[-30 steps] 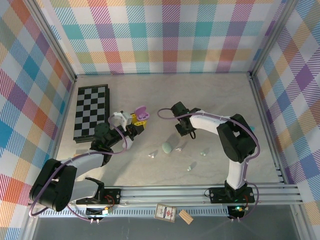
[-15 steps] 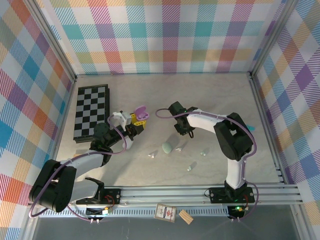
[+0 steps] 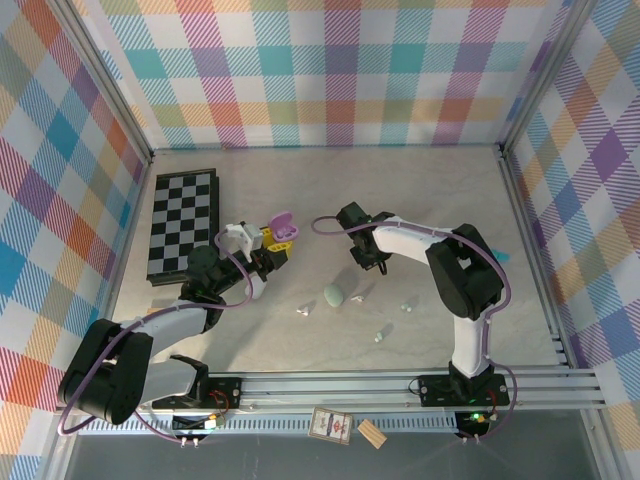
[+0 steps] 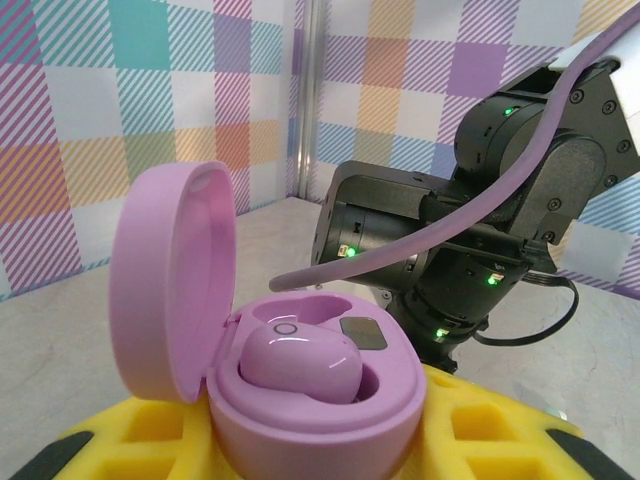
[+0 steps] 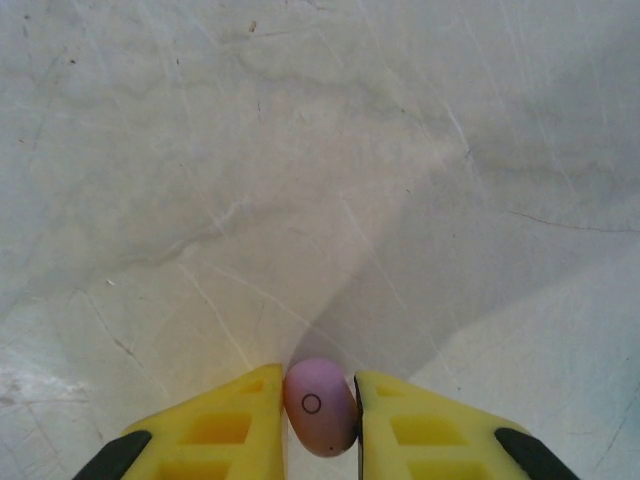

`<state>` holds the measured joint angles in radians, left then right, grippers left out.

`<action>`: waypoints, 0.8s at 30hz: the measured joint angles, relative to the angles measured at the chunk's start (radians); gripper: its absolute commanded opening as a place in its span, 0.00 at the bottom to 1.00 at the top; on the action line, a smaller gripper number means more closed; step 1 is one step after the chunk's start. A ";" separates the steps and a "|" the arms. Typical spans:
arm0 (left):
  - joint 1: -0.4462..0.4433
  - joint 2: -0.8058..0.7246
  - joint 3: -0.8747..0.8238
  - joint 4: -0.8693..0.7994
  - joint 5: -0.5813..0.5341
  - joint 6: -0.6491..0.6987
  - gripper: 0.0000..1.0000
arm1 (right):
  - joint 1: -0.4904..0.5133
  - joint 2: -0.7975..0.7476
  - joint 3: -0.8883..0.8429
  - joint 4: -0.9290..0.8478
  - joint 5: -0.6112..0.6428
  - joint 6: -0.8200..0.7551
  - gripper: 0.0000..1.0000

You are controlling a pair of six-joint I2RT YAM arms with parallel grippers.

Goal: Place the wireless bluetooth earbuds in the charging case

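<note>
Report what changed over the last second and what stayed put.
The right tool edged slightly left in the top view and closed on a purple earbud. Unchanged: the left tool holding the open purple case with its seated earbud, the mint case, the small pale pieces near it and the chessboard.

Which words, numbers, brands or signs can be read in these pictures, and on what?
No words, brands or numbers can be read.
"O" (a thin ring sign): on the held purple earbud.
"O" (same ring): on the seated earbud in the open purple case.
Print on the card by the front rail: too small to read.
The grey patch inside the case: too blurred to tell.
</note>
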<state>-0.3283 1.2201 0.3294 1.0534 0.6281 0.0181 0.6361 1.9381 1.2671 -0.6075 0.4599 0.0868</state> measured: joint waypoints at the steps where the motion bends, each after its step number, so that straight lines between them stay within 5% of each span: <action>1: 0.000 0.000 0.000 0.000 0.002 0.000 0.31 | 0.000 -0.003 0.000 0.000 -0.002 0.005 0.21; 13: -0.003 0.028 0.000 0.001 0.021 0.003 0.31 | 0.000 -0.285 -0.030 -0.016 -0.117 0.076 0.22; 24: -0.082 0.094 0.050 0.027 0.025 0.021 0.31 | 0.000 -0.507 -0.010 -0.040 -0.406 0.123 0.23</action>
<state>-0.4107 1.3140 0.3794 1.0805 0.6533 0.0391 0.6361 1.4307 1.2568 -0.6476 0.0540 0.2100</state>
